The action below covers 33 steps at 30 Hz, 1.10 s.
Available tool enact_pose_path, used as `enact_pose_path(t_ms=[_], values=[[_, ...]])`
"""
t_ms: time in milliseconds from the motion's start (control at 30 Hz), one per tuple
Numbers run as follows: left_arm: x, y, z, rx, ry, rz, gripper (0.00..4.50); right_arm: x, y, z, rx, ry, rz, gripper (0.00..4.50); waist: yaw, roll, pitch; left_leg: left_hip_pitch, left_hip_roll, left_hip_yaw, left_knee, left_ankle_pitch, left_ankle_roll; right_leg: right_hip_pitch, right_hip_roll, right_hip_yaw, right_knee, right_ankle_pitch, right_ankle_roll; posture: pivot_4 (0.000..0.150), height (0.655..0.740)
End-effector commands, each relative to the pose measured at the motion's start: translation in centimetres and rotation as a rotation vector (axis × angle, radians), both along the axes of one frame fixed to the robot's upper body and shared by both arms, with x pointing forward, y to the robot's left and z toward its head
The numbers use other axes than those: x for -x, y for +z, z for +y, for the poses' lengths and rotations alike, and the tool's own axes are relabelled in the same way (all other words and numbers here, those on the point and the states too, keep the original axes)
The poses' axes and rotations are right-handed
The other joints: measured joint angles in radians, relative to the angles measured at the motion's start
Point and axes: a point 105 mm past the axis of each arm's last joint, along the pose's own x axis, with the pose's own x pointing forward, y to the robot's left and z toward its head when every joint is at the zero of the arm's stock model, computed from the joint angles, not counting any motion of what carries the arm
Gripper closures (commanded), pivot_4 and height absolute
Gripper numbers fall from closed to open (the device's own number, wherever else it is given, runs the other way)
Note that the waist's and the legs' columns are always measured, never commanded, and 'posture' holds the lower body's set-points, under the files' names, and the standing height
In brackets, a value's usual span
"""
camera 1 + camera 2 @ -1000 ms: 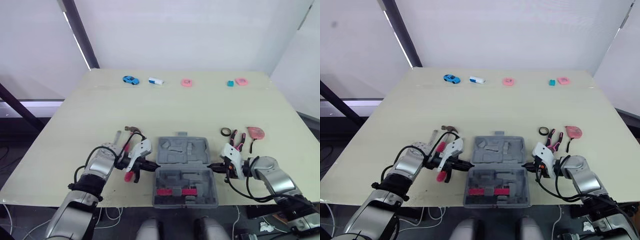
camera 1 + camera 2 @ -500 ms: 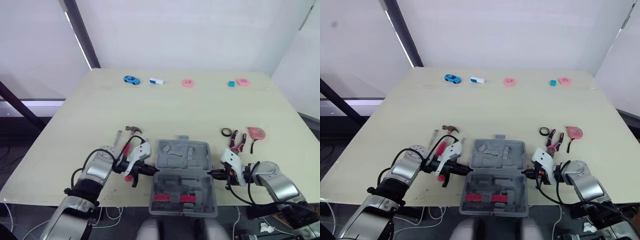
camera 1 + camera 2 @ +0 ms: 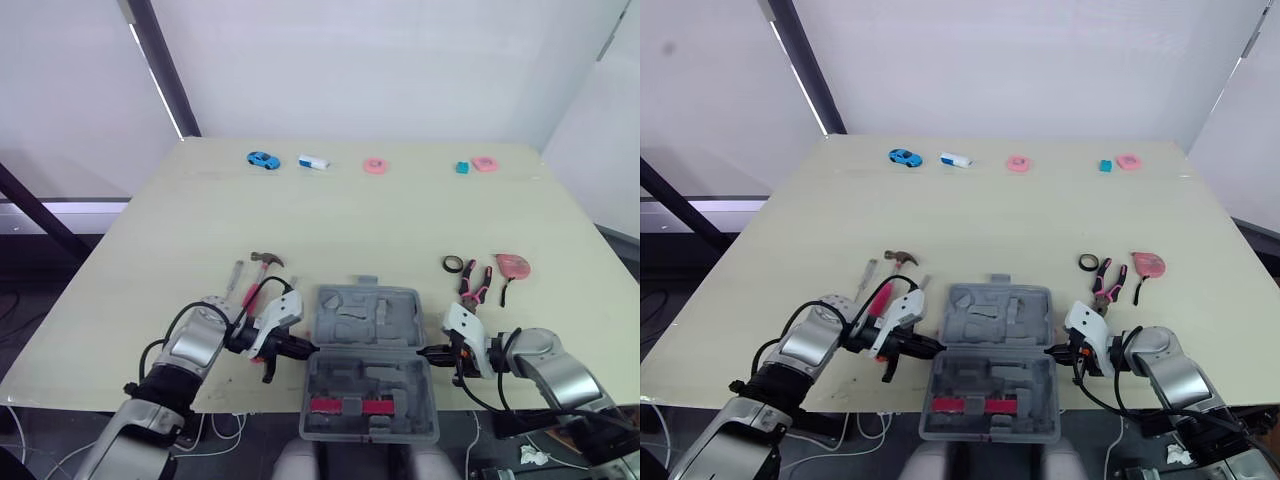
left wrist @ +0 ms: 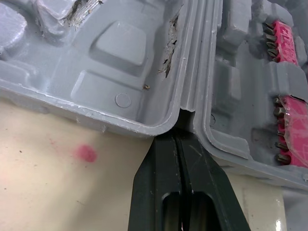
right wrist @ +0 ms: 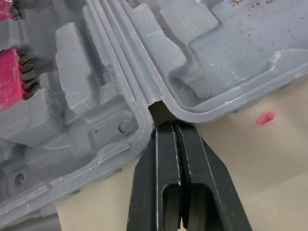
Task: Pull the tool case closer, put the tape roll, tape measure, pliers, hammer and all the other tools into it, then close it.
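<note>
Table [image 3: 350,215]: pale top, carrying everything listed. Tool case [image 3: 368,322]: grey moulded plastic, lying open at the middle of the near edge, hinge line running parallel to that edge. Its nearer half holds two red bit strips and seems to jut out over the edge, so I judge the pulling-in about done. Left gripper [image 4: 179,139]: clenched, fingers pressed together, tips lodged in the hinge notch at the case's left end and grasping nothing. Right gripper [image 5: 172,129]: likewise clenched and empty, tips in the notch at the right end. Hammer [image 3: 265,260]: just beyond my left gripper towards the far left, head farthest from me, with what I take to be its pink handle slanting back towards the near edge; my left arm is the nearer. Pliers [image 3: 473,280]: pink-handled, beyond my right gripper, long axis roughly towards the far edge. Tape measure [image 3: 514,266]: pink, just right of the pliers. Tape roll [image 3: 453,264]: small dark ring, just left of them; all three fall to my right arm. Slim grey tool [image 3: 235,272]: beside the hammer. Small coloured pieces [image 3: 374,165]: a row along the far edge, well apart from the case.
</note>
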Motion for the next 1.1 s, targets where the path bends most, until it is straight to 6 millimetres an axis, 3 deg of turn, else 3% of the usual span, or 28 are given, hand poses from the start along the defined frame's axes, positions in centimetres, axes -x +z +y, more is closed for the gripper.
enact_pose_path(t_ms=[33,1100], values=[[0.65,0.59,-1.11,0.041,-0.061,0.0,4.44,0.32,0.79,0.71,-0.032,0.032,-0.017,4.5,0.0,0.0,0.0,0.0,0.0,0.0,0.0,0.0,0.0,0.0,0.0,0.0,0.0,0.0,0.0,0.15,0.7395],[0.63,-0.18,-0.45,0.013,-0.054,0.011,4.44,0.51,0.27,0.45,-0.023,0.017,-0.003,4.5,0.0,0.0,0.0,0.0,0.0,0.0,0.0,0.0,0.0,0.0,0.0,0.0,0.0,0.0,0.0,0.15,0.7395]])
